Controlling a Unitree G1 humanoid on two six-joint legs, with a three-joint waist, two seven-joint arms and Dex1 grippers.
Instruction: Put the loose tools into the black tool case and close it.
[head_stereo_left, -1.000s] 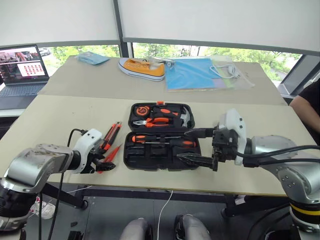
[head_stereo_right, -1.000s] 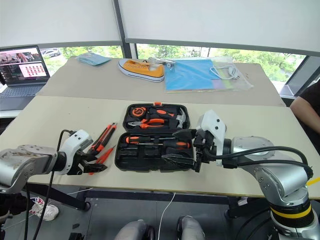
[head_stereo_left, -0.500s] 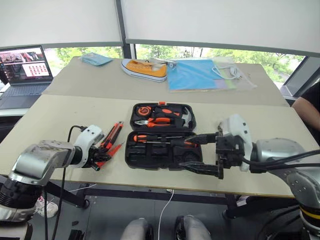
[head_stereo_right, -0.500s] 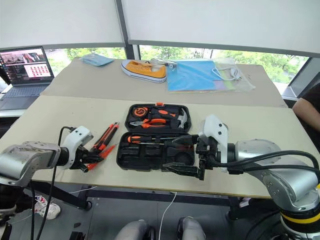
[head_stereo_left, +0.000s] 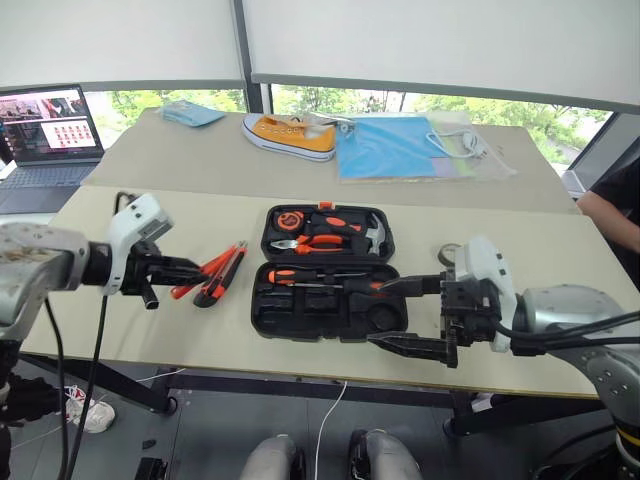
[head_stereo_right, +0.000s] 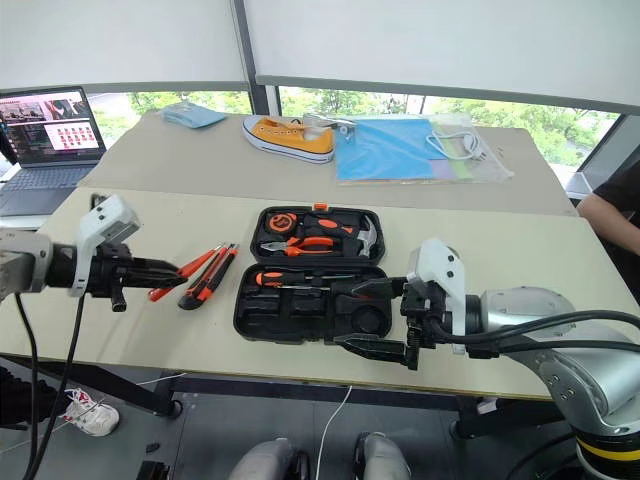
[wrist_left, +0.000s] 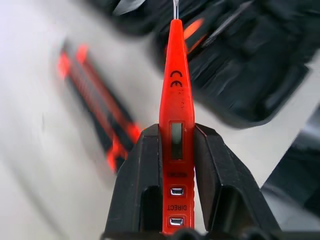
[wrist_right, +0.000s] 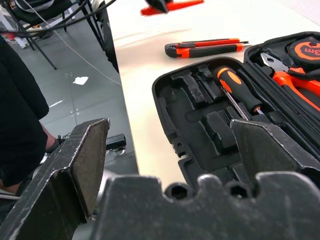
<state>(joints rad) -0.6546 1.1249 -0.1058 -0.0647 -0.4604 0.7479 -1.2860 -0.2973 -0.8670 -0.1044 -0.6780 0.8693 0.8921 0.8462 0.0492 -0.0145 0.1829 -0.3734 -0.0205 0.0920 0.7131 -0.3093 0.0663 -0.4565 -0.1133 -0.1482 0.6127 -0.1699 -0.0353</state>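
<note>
tester pen held left of the case, tip toward it

the tester pen (wrist_left: 176, 125) is pinched between the two fingers of the left gripper (head_stereo_left: 168, 269), which are closed on its rear part; its long axis runs straight out along the fingers, tip leading. the pen is held above the table (head_stereo_left: 150, 215), near the left edge, and its tip points toward the open case (head_stereo_left: 328, 270), which lies to the right of it at the middle of the front edge. the knife (head_stereo_left: 222, 273) lies on the table between gripper and case, just under the pen's line. a screwdriver (wrist_right: 239, 91) is seated in the near half of the case, with bare moulded slots in front of it. the right gripper (head_stereo_left: 412, 316) hovers at the case's front right corner, fingers spread wide and empty. the left arm is judged the one to carry the pen across.
</note>
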